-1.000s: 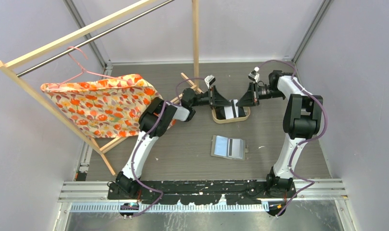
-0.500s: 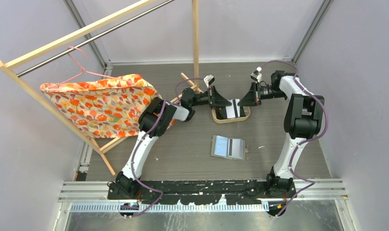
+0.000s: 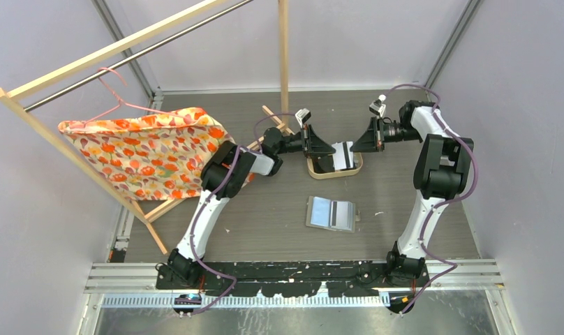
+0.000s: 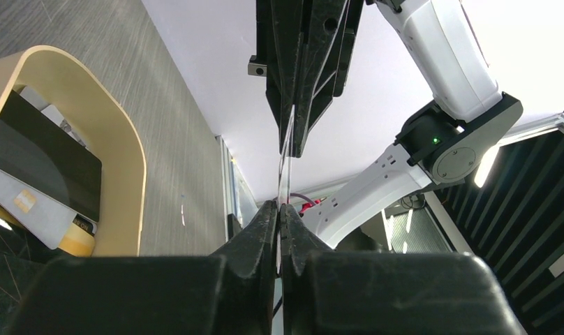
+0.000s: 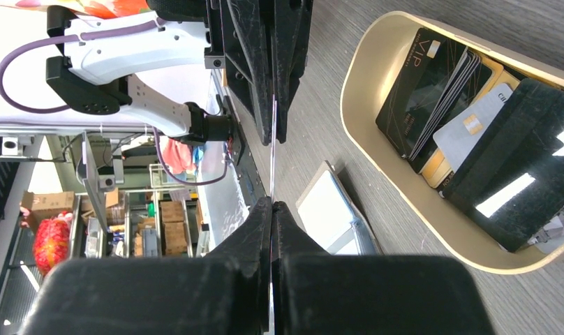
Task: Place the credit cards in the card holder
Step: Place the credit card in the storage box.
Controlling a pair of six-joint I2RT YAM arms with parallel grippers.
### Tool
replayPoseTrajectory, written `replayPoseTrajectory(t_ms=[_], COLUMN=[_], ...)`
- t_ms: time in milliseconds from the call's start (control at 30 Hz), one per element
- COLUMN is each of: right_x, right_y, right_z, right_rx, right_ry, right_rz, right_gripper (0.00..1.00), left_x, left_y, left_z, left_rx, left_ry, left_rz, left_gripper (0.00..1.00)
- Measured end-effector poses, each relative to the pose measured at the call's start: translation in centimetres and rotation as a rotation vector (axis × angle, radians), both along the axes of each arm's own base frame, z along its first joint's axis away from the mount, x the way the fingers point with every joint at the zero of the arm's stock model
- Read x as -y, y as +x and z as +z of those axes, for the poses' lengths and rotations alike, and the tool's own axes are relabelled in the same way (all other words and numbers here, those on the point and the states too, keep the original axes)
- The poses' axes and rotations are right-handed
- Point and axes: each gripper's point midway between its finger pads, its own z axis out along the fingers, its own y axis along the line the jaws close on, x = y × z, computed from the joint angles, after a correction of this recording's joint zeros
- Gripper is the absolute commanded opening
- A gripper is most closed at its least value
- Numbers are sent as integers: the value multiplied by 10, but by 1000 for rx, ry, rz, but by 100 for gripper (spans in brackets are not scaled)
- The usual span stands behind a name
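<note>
Grey wood-grain tabletop bearing one open card holder near the arm bases and, farther back, one oval wooden tray of overlapped credit cards, too stacked to count. Above the tray, left hand and right hand both pinch a stack of overlapped credit cards, jaws closed on opposite ends. This appears to be a separation of stacked cards: the hands must draw apart so each can carry its own card to a holder slot.

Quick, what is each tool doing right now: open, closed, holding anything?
Left tool: closed, pinching one edge of a credit card.
Right tool: closed, pinching the opposite edge of another credit card overlapping it.
</note>
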Motion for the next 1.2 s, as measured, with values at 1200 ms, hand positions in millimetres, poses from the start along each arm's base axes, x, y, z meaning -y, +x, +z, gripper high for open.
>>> replayPoseTrajectory(t_ms=[1200], right_x=[51], right_y=[20], right_z=[-28], right_rx=[-15], right_ry=[-173], right_rz=[-200], right_gripper=[1], left_x=[-16], left_y=[21], left_z=[-46], left_rx=[-63], left_ry=[191], left_rz=[136], left_gripper=[0])
